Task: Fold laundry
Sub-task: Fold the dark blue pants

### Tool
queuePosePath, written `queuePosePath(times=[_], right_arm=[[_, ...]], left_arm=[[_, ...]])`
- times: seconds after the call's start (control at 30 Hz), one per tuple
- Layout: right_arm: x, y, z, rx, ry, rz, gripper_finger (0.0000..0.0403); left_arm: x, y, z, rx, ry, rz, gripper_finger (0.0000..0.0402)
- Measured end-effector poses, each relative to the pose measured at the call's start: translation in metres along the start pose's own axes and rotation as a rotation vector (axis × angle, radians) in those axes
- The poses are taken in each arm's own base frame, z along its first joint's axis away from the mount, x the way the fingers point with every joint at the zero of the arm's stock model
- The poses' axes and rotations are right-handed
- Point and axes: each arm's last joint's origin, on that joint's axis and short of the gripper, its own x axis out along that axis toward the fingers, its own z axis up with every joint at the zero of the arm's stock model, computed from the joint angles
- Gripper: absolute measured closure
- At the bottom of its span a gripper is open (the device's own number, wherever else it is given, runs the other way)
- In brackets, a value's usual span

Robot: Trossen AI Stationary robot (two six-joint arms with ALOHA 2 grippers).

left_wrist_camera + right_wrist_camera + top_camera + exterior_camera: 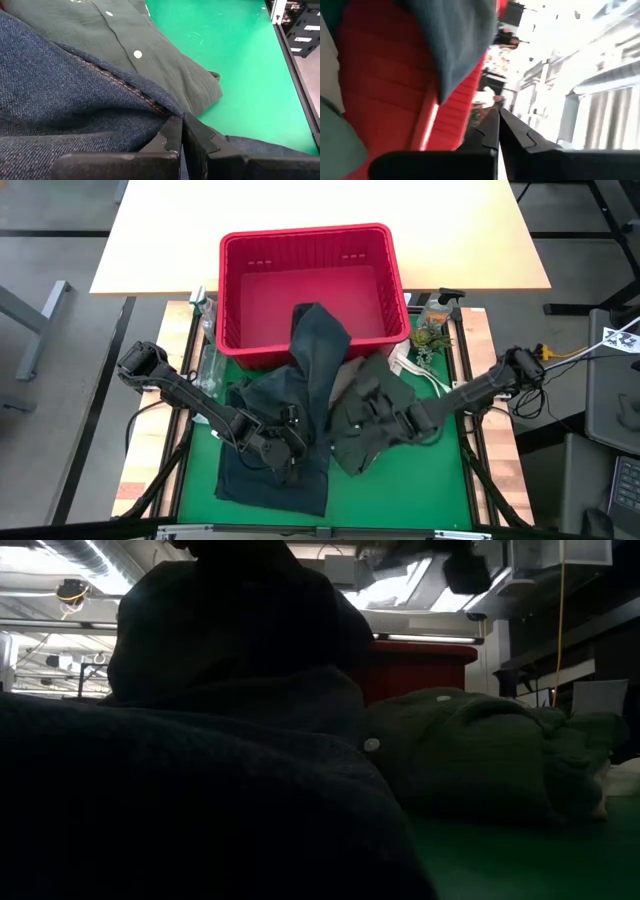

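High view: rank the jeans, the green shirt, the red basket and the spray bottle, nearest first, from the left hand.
1. Jeans: directly under the left hand, which is shut at the denim.
2. Green shirt: beside it, toward the right arm.
3. Red basket: at the table's far edge, a jeans leg draped over its rim.
4. Spray bottle: far right corner, beside the basket.

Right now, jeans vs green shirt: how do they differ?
The denim jeans are dark blue; the buttoned shirt is olive green. The jeans drape over the red basket's front rim; the shirt lies bunched wholly on the green mat. Both are unfolded and overlap mid-table.
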Motion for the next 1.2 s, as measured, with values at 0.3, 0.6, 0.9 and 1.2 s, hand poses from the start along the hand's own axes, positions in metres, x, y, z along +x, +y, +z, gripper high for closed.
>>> queuePosePath(times=[0.3,0.6,0.9,1.2], right_arm=[[-0.052,0.004,0.007,0.006,-0.125,-0.055,0.0396],[-0.028,0.001,0.005,0.017,-0.063,-0.033,0.0391],[0.011,-0.004,-0.003,0.315,0.071,-0.036,0.0372],[0.041,0.000,-0.007,0.426,-0.022,0.143,0.0360]], left_arm=[[0.000,0.001,0.000,0.000,-0.009,0.018,0.0401],[0.000,0.001,0.000,0.000,-0.009,0.019,0.0401],[0.000,0.001,0.000,0.000,-0.010,0.020,0.0401],[0.000,0.001,0.000,0.000,-0.010,0.020,0.0401]])
